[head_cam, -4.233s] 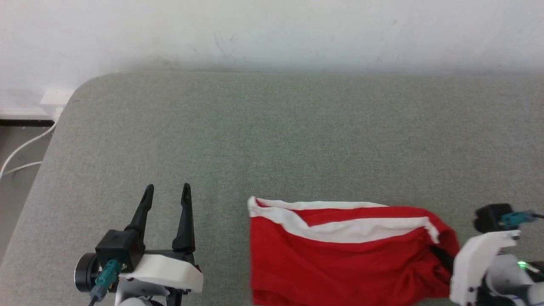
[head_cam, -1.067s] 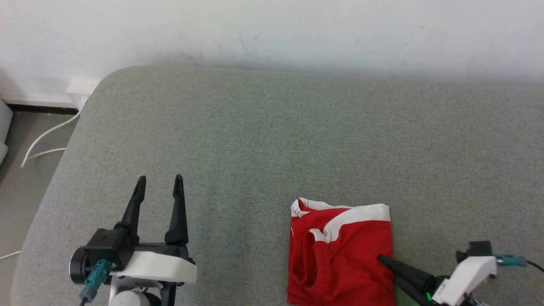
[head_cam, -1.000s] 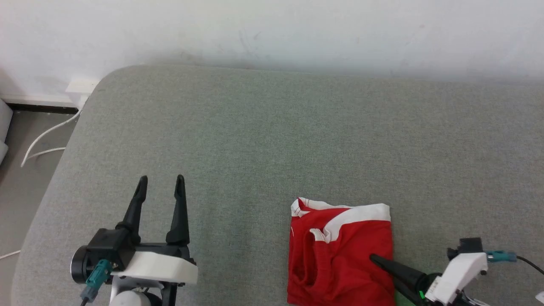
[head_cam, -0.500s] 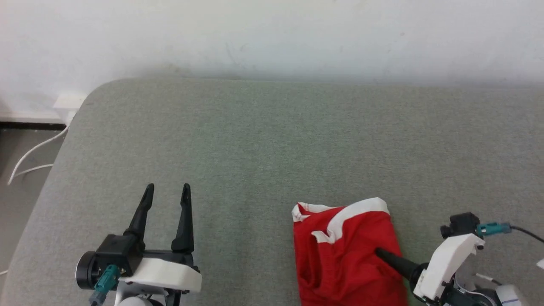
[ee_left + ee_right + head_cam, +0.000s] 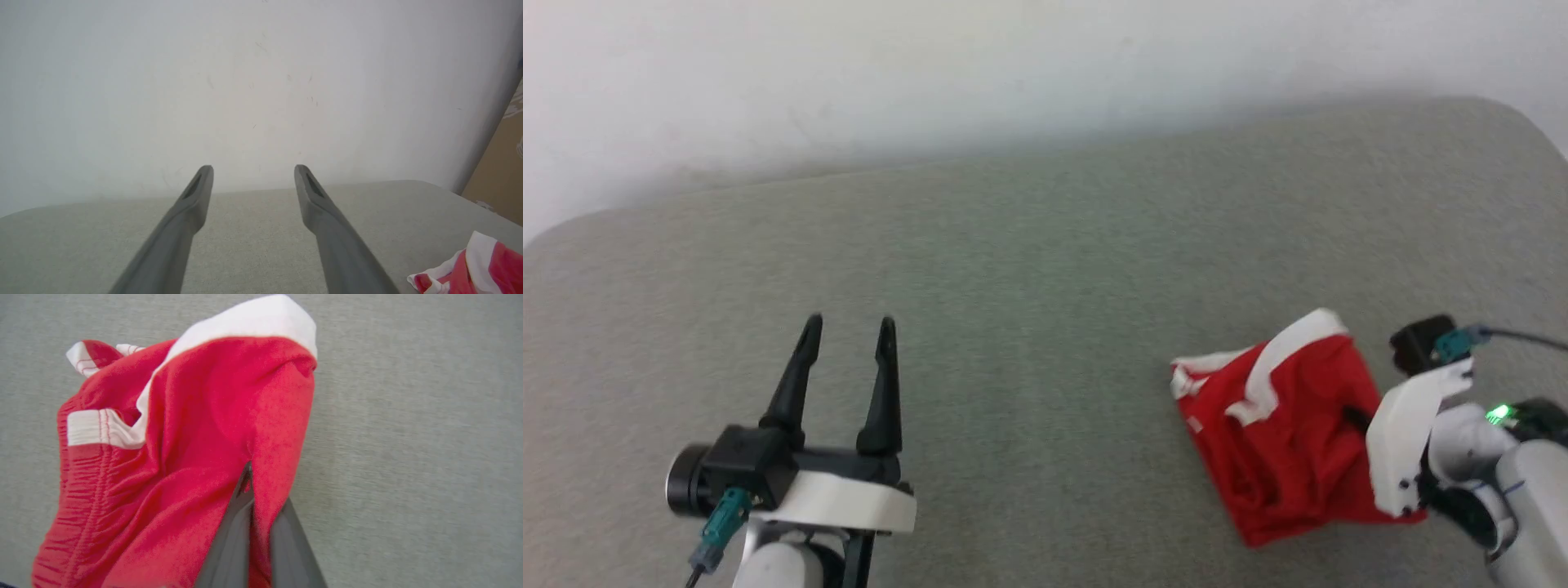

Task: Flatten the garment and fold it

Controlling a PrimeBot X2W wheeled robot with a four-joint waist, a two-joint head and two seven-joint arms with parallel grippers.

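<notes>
At the lower right of the head view, the garment (image 5: 1278,441) lies bunched in a compact, roughly folded red bundle on the grey fabric-covered worktop (image 5: 1029,269). Its white band trim runs along the far edge. The right hand (image 5: 1356,418) grips the bundle's right side. In the right wrist view, its two fingers (image 5: 229,539) are closed together on a raised fold of red cloth, which drapes over and between them. The left hand (image 5: 848,331) hovers at the lower left, well apart from the garment. Its fingers are parted, hold nothing, and point toward the white wall (image 5: 931,65). In the left wrist view, a corner of the garment shows at the lower right edge.
</notes>
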